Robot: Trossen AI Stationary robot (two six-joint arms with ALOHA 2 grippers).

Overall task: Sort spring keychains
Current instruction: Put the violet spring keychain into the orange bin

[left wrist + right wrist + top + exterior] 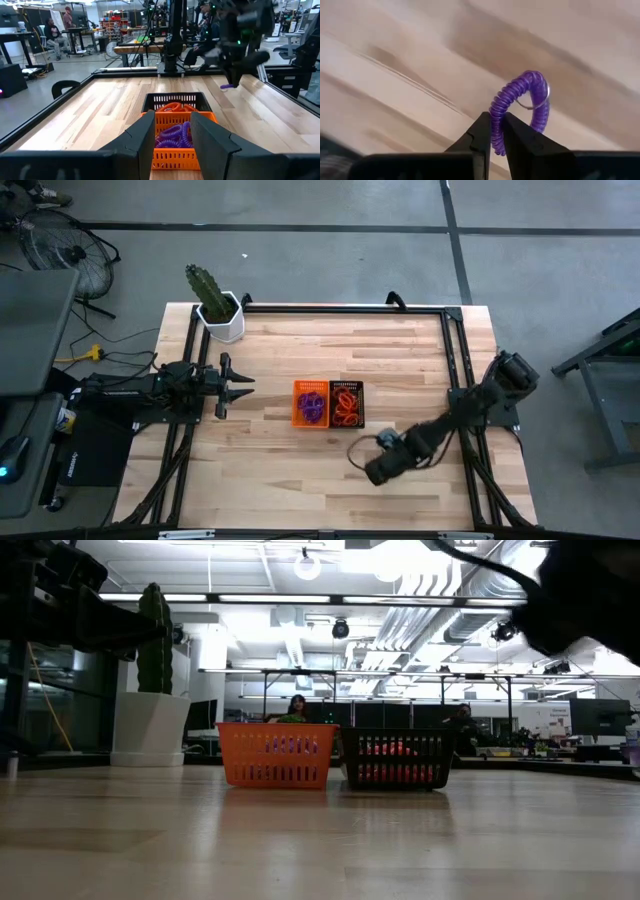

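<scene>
An orange bin [311, 403] holds purple spring keychains [172, 135], and the black bin [347, 403] beside it holds orange ones [172, 106]. Both bins stand mid-table, and also show in the low view as the orange bin [275, 755] and the black bin [397, 760]. My right gripper [392, 466] is near the table's near edge, just right of the bins, shut on one purple keychain [520, 100]. My left gripper [238, 385] waits open at the table's left, its fingers pointing level at the bins [172, 120]. My right gripper [496, 125] pinches the purple keychain by one side of its coiled loop [495, 117], between the two fingertips. The rest of the loop, with its small metal ring [536, 104], stands out beyond the fingertips. In the left wrist view the keychain [227, 86] hangs under the down-pointing fingers, just above the wood.
A cactus in a white pot [220, 310] stands at the table's far left corner. Black frame rails [450, 350] run along the table's sides and far edge. Bare wood lies between the bins and the near edge. People sit in the room beyond [50, 32].
</scene>
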